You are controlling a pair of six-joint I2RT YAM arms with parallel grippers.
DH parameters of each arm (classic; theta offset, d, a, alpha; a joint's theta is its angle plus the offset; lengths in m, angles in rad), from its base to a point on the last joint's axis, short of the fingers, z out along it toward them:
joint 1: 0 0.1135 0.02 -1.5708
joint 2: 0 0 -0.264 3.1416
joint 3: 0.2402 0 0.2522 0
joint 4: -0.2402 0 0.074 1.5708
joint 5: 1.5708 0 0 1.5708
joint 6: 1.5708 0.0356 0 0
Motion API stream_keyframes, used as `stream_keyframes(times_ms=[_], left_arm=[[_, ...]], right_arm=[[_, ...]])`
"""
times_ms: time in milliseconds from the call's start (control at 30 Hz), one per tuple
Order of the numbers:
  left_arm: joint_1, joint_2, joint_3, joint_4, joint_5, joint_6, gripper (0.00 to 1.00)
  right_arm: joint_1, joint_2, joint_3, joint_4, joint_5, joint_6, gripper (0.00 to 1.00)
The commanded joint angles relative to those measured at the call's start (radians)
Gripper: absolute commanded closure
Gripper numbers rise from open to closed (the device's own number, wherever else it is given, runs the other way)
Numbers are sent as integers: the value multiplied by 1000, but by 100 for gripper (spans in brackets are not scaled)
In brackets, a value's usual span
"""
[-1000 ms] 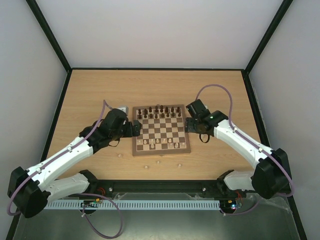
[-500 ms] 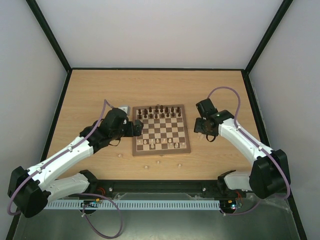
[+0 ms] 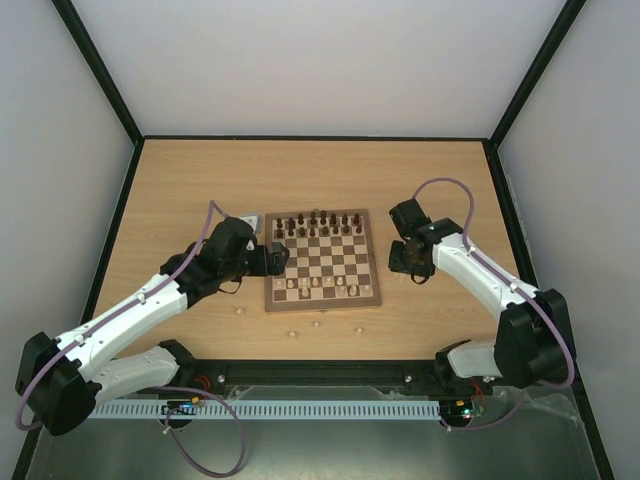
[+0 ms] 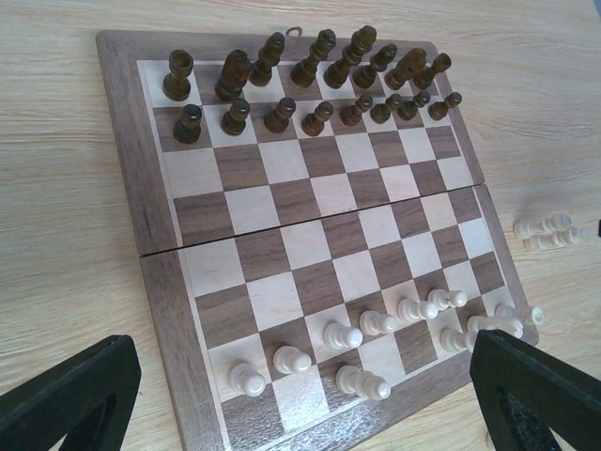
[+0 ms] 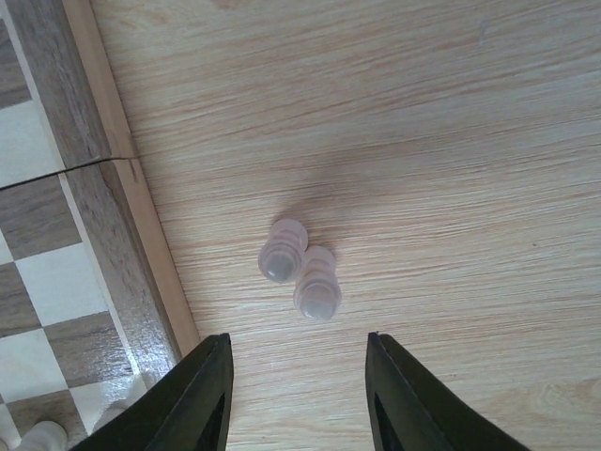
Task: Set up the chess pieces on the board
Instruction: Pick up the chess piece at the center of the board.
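Observation:
The board lies mid-table. Dark chess pieces fill its two far rows, and several pale pieces stand on its near rows. My left gripper is open and empty at the board's left edge; in its wrist view the fingers stand wide apart over the near border. My right gripper is open and empty over the table just right of the board. Two pale pieces stand touching each other on the table below it, next to the board's border. They also show in the left wrist view.
Several small loose pale pieces lie on the table in front of the board, such as one at the left and one at the right.
My right gripper has pulled away from the board's right edge, moving right and a little nearer, and now hangs over the two pale pieces. My left arm has barely moved.

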Motion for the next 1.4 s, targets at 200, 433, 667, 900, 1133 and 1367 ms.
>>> stream_keyframes(times_ms=[200,433,667,900,1133,1367], left_arm=[[4,2,-14,27,22,16,1],[4,3,-21,32,27,18,1],[4,0,-22,33,30,18,1],[4,-1,-25,35,37,19,1],[4,1,-25,37,37,19,1],[6,8,-23,36,35,20,1]], right_arm=[[-2,80,-19,-46,-39,-18,67],[-3,97,-22,-47,-19,-13,70],[-3,111,-19,-57,25,4,71],[-7,126,-13,-56,50,8,70],[-8,152,-4,-39,53,-4,74],[-10,176,1,-17,52,-15,79]])
